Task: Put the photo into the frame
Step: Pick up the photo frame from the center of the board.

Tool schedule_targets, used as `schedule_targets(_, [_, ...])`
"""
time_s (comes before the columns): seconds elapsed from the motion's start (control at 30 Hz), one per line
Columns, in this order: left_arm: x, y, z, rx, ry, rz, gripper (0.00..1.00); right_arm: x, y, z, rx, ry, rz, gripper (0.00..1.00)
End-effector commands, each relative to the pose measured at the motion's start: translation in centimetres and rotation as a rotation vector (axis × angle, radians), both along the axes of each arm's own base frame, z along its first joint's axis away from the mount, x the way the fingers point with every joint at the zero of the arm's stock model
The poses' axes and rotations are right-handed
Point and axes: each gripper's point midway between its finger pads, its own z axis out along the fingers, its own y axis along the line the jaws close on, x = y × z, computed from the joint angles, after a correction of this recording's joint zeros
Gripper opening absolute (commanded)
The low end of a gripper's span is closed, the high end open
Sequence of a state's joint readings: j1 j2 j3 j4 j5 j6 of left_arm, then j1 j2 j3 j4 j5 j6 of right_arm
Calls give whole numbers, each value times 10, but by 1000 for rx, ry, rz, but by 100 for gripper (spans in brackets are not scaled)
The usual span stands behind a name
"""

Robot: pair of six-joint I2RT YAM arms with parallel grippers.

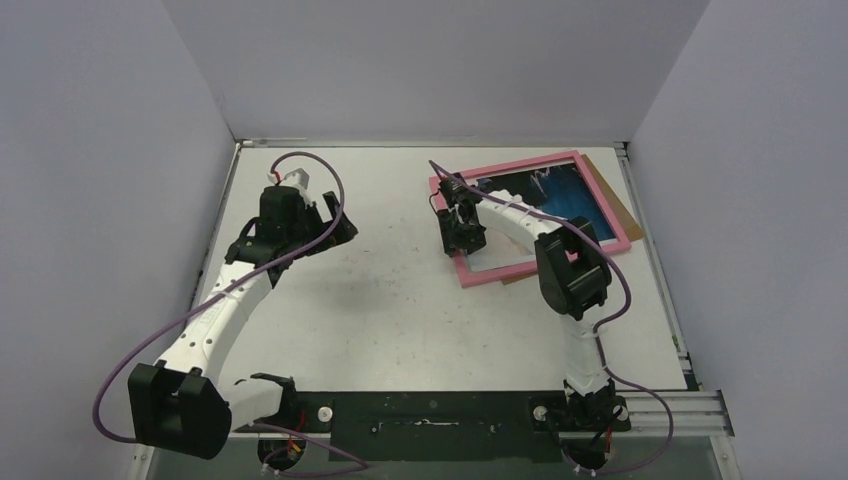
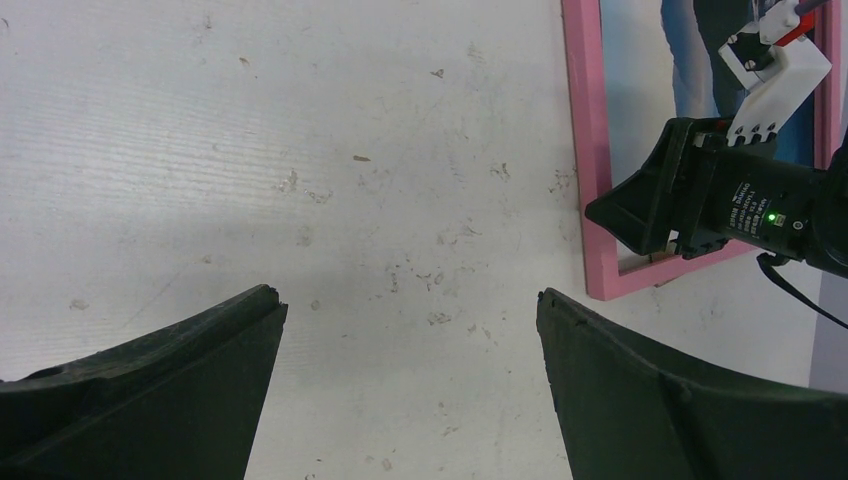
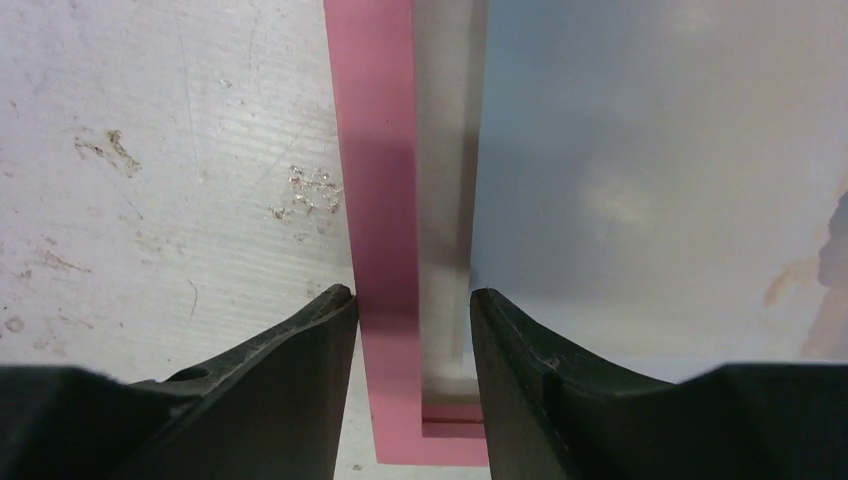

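The pink frame (image 1: pixel 510 166) lies front up at the table's back right. The photo (image 1: pixel 560 195) shows inside it, blue sea and dark mountains at the far end, pale sky at the near end. My right gripper (image 1: pixel 462 240) points down at the frame's left rail near its near corner. In the right wrist view its jaws (image 3: pixel 412 295) stand narrow, one finger on each side of the pink rail (image 3: pixel 375 150), with the pale photo (image 3: pixel 640 150) to the right. My left gripper (image 1: pixel 340 228) is open and empty over bare table, left of the frame (image 2: pixel 583 120).
A brown cardboard board (image 1: pixel 618 205) sticks out from under the frame's right side. Grey walls close in the table at the back and both sides. A metal rail (image 1: pixel 675 300) runs along the right edge.
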State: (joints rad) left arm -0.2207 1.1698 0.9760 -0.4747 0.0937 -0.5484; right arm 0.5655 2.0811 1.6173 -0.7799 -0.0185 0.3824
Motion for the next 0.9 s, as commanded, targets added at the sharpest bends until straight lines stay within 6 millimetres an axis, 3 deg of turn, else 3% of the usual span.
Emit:
schedule_targets(0.0, [23,1,10,-27,-80,40,97,15,14,2,13,-39,25,42])
schedule_targets(0.1, [29,-1,11,-35,-90,34,97,16,15,3,-15,-55,31,35])
schedule_targets(0.4, [41,-5,0,-34,-72,24,97,17,16,-12,-48,-60,9,35])
schedule_targets(0.47, [41,-6,-1,-38,-69,17,97,22,15,-8,-56,-82,1,25])
schedule_targets(0.6, [42,-9,5,-50,-92,8,96,34,17,24,-27,-170,-15,6])
schedule_targets(0.8, [47,-27,37,-192,-240,-31,96,43,21,98,68,-324,-29,0])
schedule_targets(0.87, [52,-38,39,-268,-228,-44,96,39,23,122,118,-360,-12,0])
